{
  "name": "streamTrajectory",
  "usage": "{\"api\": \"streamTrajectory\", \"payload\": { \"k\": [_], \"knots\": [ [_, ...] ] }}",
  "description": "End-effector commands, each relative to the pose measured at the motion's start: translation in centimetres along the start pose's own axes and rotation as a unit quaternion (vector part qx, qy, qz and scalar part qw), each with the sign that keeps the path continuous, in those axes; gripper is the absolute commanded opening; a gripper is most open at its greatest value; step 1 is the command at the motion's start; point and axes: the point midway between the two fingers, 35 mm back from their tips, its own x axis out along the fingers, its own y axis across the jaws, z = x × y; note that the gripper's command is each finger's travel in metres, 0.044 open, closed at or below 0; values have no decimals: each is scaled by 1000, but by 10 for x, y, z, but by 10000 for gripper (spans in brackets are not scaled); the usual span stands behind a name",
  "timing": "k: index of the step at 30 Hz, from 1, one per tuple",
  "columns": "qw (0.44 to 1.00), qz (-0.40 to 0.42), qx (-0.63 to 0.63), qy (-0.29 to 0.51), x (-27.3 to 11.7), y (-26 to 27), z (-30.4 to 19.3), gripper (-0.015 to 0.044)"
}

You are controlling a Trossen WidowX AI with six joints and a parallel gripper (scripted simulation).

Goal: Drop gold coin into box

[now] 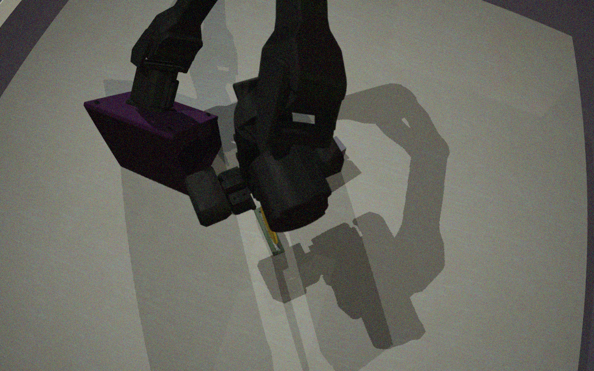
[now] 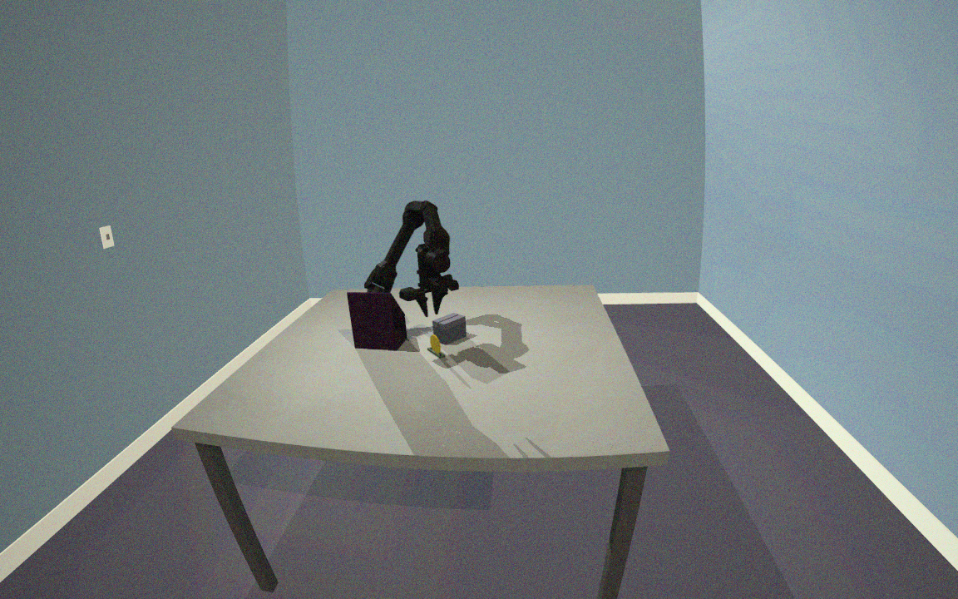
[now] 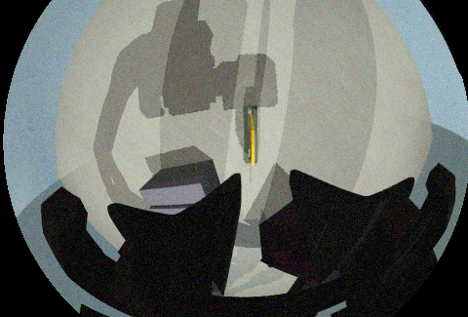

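Matte black jointed arm (image 2: 422, 245) on a purple base block (image 1: 151, 133), with two pointed black fingers.

From my station I see a gold coin (image 3: 253, 137) edged bright yellow, sitting in a dark-green holder (image 1: 275, 245). The box (image 2: 450, 327) reads plain grey with a faint lilac tint. The arm (image 2: 422, 245) and gripper (image 3: 250, 214) are matte black. Its base block (image 1: 151, 133) is deep purple. The table (image 2: 542, 402) is pale grey, walls (image 2: 505, 134) flat blue, floor (image 2: 728, 484) dull violet.
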Motion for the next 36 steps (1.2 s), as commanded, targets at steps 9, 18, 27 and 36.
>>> {"api": "streamTrajectory", "payload": {
  "k": [9,18,27,36],
  "knots": [
    [1000,6,16,13,39,2,-2,161],
    [1000,6,16,13,54,5,0,161],
    [1000,6,16,13,60,5,0,161],
    [1000,6,16,12,75,6,1,161]
  ]
}}
